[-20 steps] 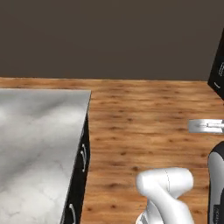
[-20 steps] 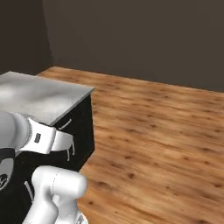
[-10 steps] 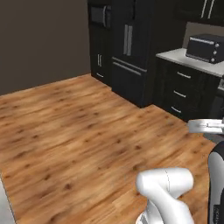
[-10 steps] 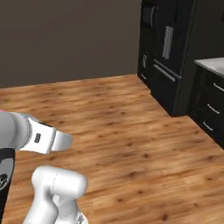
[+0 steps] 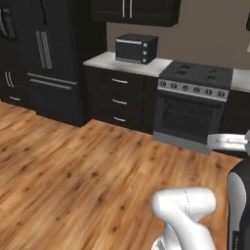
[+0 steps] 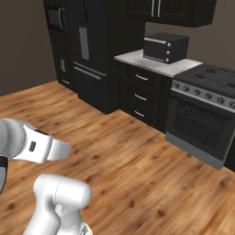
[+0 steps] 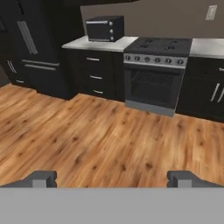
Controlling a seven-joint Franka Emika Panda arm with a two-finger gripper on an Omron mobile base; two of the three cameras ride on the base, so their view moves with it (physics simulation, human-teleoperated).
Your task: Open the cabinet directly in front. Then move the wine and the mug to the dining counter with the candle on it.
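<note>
We see our fingers [image 7: 112, 178] spread wide over bare wood floor [image 7: 109, 144], grasping nothing; the cabinet [image 5: 134, 10] hangs above the toaster oven [image 5: 135, 48], its 2 doors cut off by the frame

The cabinet [image 5: 135, 10] hangs on the far wall above the toaster oven, dark black-brown, with two panelled doors shut and two pale vertical bar handles side by side at the middle; in the right base view [image 6: 172, 10] its lower part shows.
</note>
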